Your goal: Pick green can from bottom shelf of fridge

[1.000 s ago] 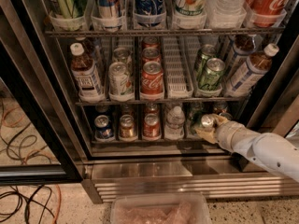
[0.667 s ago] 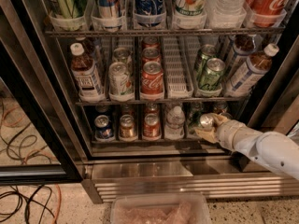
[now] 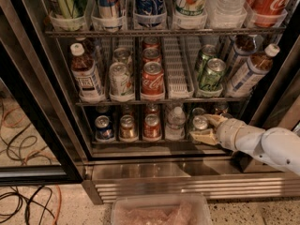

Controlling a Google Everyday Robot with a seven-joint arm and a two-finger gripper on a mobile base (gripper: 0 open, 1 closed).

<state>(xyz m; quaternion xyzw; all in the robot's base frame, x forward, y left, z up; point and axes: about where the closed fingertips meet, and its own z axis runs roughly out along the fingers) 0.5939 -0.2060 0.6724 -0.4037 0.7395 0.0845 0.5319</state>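
The fridge (image 3: 187, 184) stands open in front of me. The green can (image 3: 200, 123), dark with a silver top, stands at the right front of the dim bottom shelf (image 3: 140, 145). My gripper (image 3: 201, 127) reaches in from the right on a white arm (image 3: 272, 146). It is closed, with one pale finger (image 3: 214, 119) behind the can and the other (image 3: 201, 137) in front of it. The can stands upright in its lane between them. I cannot tell whether the fingers touch it.
Left of the green can on the bottom shelf stand a clear bottle (image 3: 175, 123), a red can (image 3: 152, 125), a brown-orange can (image 3: 127, 127) and a blue can (image 3: 103, 128). Two brighter green cans (image 3: 211, 74) sit on the rack above. A plastic tub (image 3: 161, 210) and cables (image 3: 23, 196) lie on the floor.
My gripper has moved a little to the left, taking the green can with it. The other drinks have not moved.
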